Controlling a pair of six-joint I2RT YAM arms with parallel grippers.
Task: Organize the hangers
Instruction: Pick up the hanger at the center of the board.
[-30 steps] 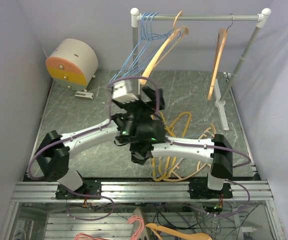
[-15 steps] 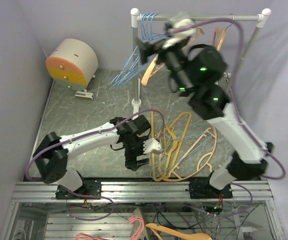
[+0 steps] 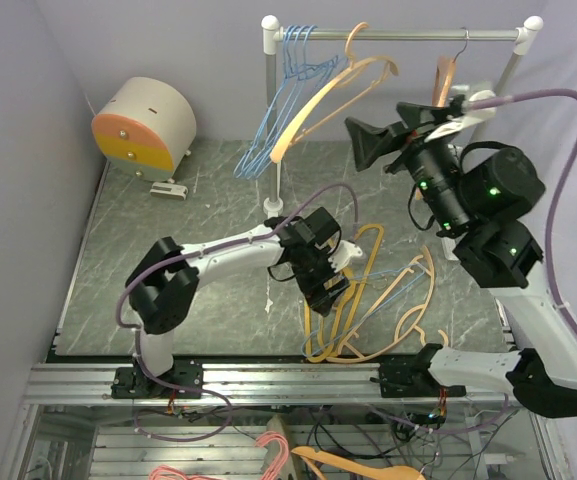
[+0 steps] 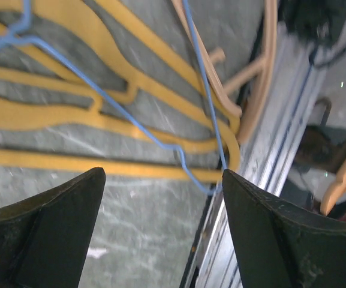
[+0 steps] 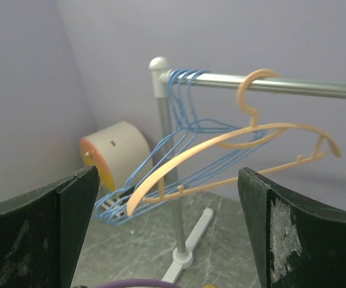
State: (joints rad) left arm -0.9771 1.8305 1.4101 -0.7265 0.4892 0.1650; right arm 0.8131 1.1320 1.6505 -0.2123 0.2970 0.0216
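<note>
Your right fingers (image 5: 304,240) have let go of the tan hanger (image 5: 226,140) and backed off the rail (image 3: 408,35), standing wide and empty. It now hangs beside the blue ones (image 3: 296,55) at the rail's left end, so one more is sorted. Your left fingers (image 4: 41,234), wide too, have dropped over the pile (image 4: 41,114) below the rail. The marbled surface (image 3: 168,230) sits between lilac walls (image 3: 28,150), with a round box (image 3: 143,125) left of the rail.
</note>
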